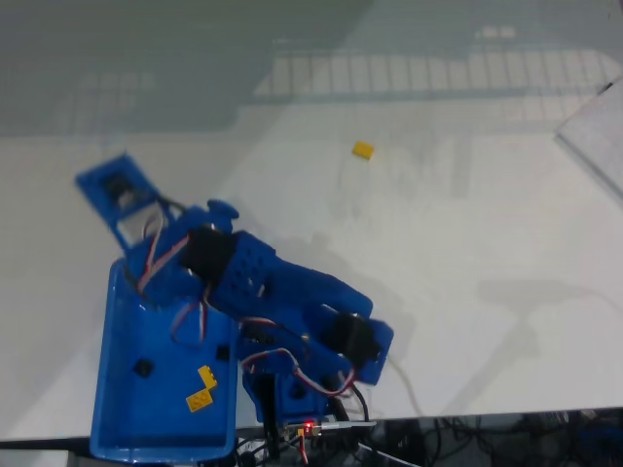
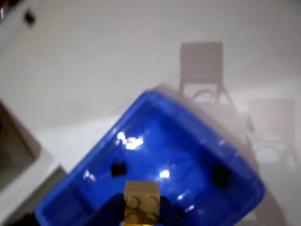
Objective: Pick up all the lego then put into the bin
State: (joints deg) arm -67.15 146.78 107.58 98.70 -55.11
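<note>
In the wrist view my gripper (image 2: 141, 209) is shut on a tan lego brick (image 2: 141, 197), with a blue finger on each side of it, above the glossy blue bin (image 2: 188, 136). Two black lego pieces (image 2: 117, 168) lie on the bin's floor below. The fixed view shows the bin (image 1: 117, 389) at the lower left, holding a yellow lego (image 1: 202, 389) and a black lego (image 1: 143, 368). The blue arm (image 1: 253, 282) bends over the bin's far end. Another yellow lego (image 1: 362, 150) lies alone on the white table, far from the bin.
A white sheet-like object (image 1: 599, 136) sits at the table's right edge. Cables and a lit board (image 1: 311, 426) hang at the arm's base by the front edge. A pale box edge (image 2: 23, 160) shows left of the bin in the wrist view.
</note>
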